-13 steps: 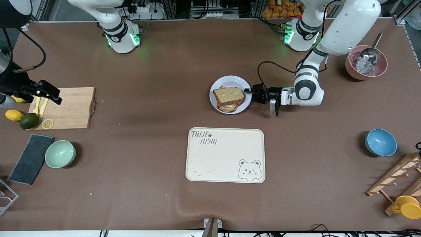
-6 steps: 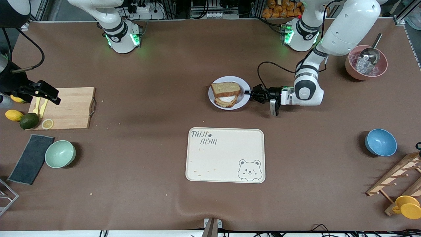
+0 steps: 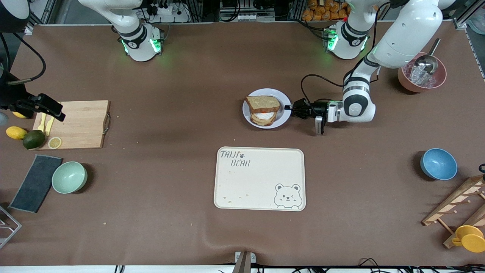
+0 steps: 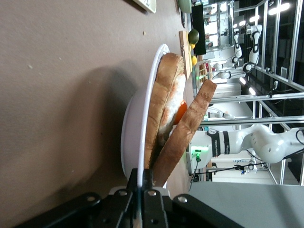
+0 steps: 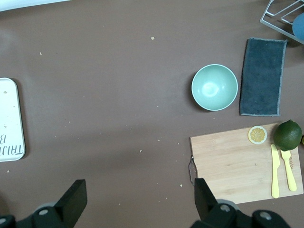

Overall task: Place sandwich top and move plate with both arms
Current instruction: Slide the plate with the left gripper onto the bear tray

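Plate (image 3: pixel 283 117), with sandwich top (image 3: pixel 263 102) leaning on the egg slice, farther than the tray (image 3: pixel 260 197): now clamped at its rim by left gripper (image 3: pixel 291 107) and shifted slightly, so carrying can begin; right gripper (image 3: pixel 49 105) waits open over the cutting board (image 3: pixel 85 125).

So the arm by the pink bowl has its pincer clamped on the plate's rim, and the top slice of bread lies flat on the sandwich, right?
Not quite. The left pincer is indeed shut on the rim of the plate, but the top slice does not lie flat: the left wrist view shows it tilted, propped up at one end, with egg and something red showing in the gap.
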